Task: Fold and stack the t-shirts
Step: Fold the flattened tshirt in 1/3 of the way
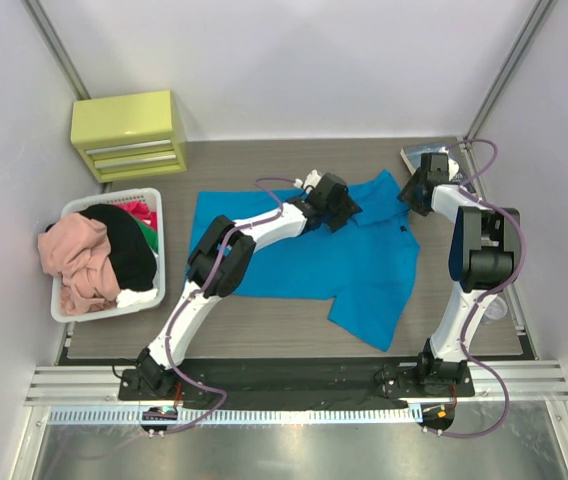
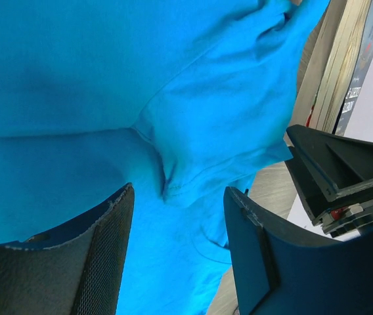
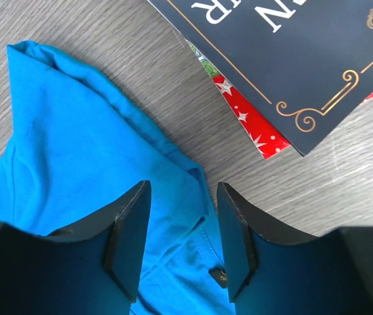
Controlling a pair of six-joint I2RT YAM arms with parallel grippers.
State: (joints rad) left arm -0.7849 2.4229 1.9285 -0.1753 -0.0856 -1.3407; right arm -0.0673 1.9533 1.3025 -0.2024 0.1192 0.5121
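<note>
Turquoise shirt [image 1: 304,265] lay spread on the counter [image 1: 264,338] at frame centre, front up. Its lower-right part hung skewed toward the bottom edge. Its upper sleeve was already folded in.

Step, as judged: first fold, both hands taking hold along the edge of the folded-in sleeve.
- Left hand [image 1: 336,205] sat on the shirt's upper middle. Jaws were apart, straddling a raised ridge of cloth, not yet clamped.
- Right hand [image 1: 419,190] sat at the shirt's upper-right corner. Jaws were apart over the hemmed edge there, with nothing gripped.

Next move likely calls for both hands to pinch cloth only, then lift together and carry that edge evenly toward the bottom of the frame. Uneven grips would twist the fold.

Around:
- Basket [image 1: 159,255] at the left held the other shirts in a heap, a pink shirt [image 1: 79,260] and a black shirt [image 1: 124,245] on top, with red, green and white showing underneath.
- Yellow drawer box [image 1: 129,135] stood at the upper left.
- Books [image 1: 421,155] lay at the upper right.

In the way:
- Books lay just beside the right hand, so the jaw could catch a cover.
- Left arm stretched across the shirt, over the cloth to be folded.
</note>
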